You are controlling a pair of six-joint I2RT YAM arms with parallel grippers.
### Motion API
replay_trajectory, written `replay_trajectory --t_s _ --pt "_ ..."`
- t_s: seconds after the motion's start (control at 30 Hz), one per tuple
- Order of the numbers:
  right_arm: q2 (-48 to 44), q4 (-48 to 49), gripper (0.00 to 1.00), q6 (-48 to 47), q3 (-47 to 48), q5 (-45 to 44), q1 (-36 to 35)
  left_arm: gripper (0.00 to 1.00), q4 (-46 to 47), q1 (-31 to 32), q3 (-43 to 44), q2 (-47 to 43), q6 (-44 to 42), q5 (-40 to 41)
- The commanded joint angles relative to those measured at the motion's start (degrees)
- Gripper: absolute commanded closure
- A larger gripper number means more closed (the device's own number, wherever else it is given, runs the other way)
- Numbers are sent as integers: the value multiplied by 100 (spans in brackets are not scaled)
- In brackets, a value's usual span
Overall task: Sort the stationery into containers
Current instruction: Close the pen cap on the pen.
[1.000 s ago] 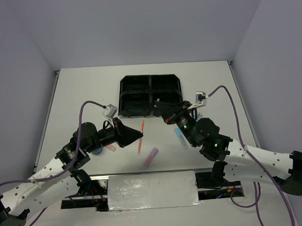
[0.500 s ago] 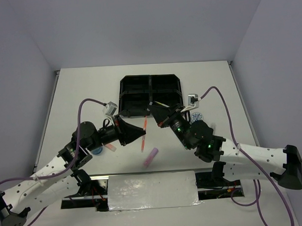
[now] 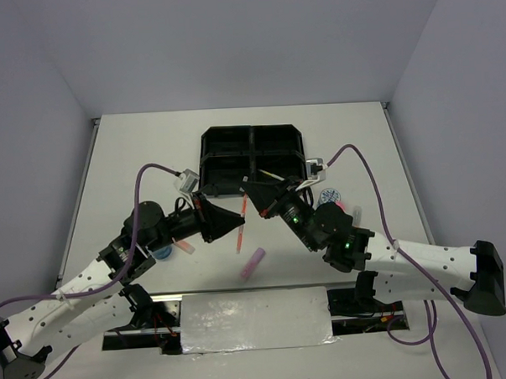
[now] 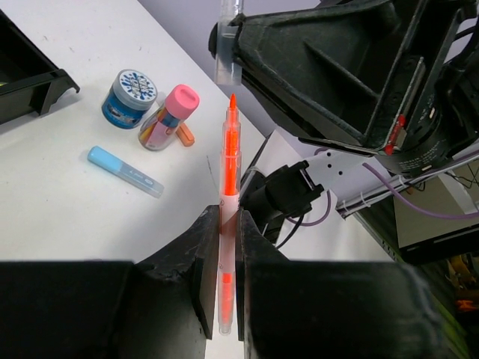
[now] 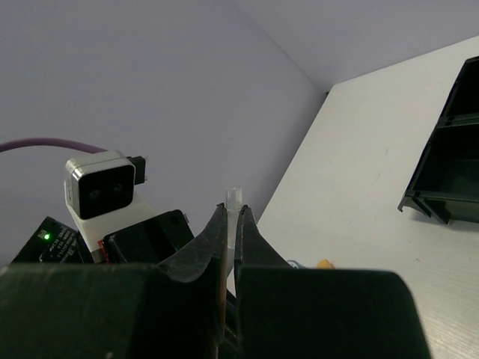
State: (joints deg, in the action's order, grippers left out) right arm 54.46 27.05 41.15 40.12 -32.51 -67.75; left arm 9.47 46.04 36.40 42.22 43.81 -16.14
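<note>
My left gripper (image 4: 227,217) is shut on a thin orange-pink pen (image 4: 227,172), held off the table with its bare tip pointing at the right gripper. The right gripper (image 5: 230,213) is shut on a small clear pen cap (image 5: 235,197), which hangs just beyond the pen tip as the clear cap (image 4: 227,52) in the left wrist view. Seen from above, the pen (image 3: 242,219) lies between the left gripper (image 3: 236,225) and the right gripper (image 3: 251,187), just in front of the black four-compartment tray (image 3: 251,143).
A purple marker (image 3: 254,262) lies on the table near the front. A blue jar, a pink-capped bottle (image 4: 168,116), an orange marker (image 4: 185,134) and a light blue marker (image 4: 125,171) sit grouped together. Another blue item (image 3: 329,197) is by the left arm.
The right gripper has swung left with the clear cap until it is close to the pen's tip. The left gripper has edged up and right with the pen.
</note>
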Motion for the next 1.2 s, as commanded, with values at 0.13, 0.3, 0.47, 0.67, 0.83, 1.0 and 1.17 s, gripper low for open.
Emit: replay_trajectory --t_s 0.13,0.3,0.47,0.67,0.83,1.0,1.17 --pt "-102 284 100 -221 84 8 -72 100 11 28 253 -108 -145 181" --pt "-146 239 100 -309 22 -150 -72 100 -156 28 332 -222 -206 269" --pt "-137 161 100 -432 84 -185 -72 100 -200 28 341 -267 -224 287" --pt "-76 90 100 -476 163 -106 -72 100 -201 28 341 -258 -224 287" --pt "-58 169 100 -485 145 -36 -72 100 -201 28 341 -223 -233 313" --pt "-75 178 100 -581 207 -106 -72 100 -139 28 289 -196 -215 269" --pt "-5 152 100 -687 295 -132 -81 100 -51 28 262 -144 -180 190"
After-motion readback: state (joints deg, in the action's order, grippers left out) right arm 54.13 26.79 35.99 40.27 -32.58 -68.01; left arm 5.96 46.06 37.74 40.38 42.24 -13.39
